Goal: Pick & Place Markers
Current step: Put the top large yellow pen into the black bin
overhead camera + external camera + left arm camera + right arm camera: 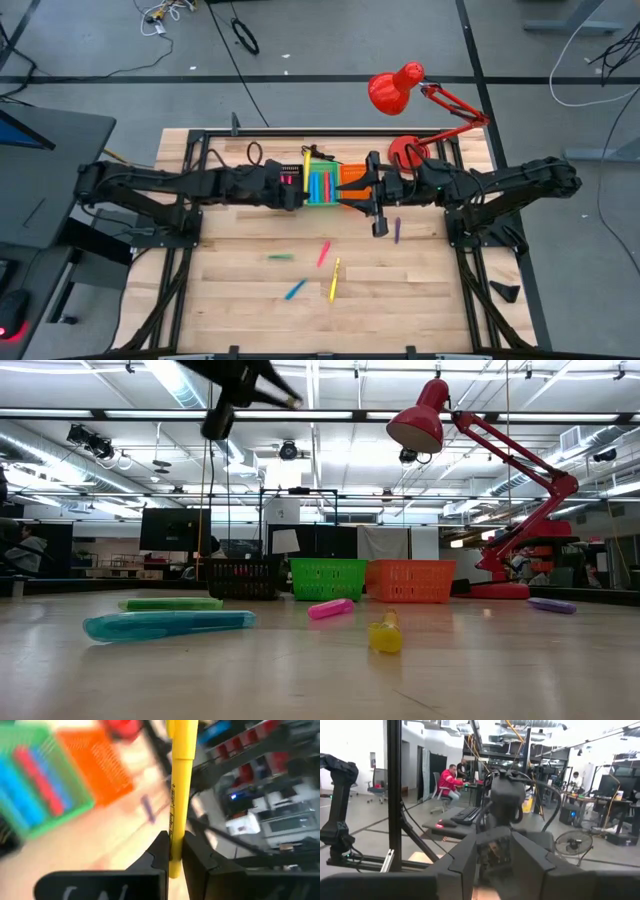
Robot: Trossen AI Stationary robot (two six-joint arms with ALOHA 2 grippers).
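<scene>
The wooden table (250, 290) is carrying three small bins in a row at its far side: black (243, 577), green (327, 578) and orange (410, 580). The green bin is already holding several blue and pink markers, so it is probably serving as the drop spot.

The left gripper (172, 851) is hanging beside the green bin with its fingers clamped on a yellow marker (179, 780), gripped near one end, most likely so the pen can slide into the bin. The right gripper (378, 222) is waiting just beside the orange bin; its fingers are partly open.

Loose markers are lying on the open table: green (280, 257), pink (324, 253), blue (295, 290), another yellow (334, 280), and purple (397, 231) near the right gripper.
</scene>
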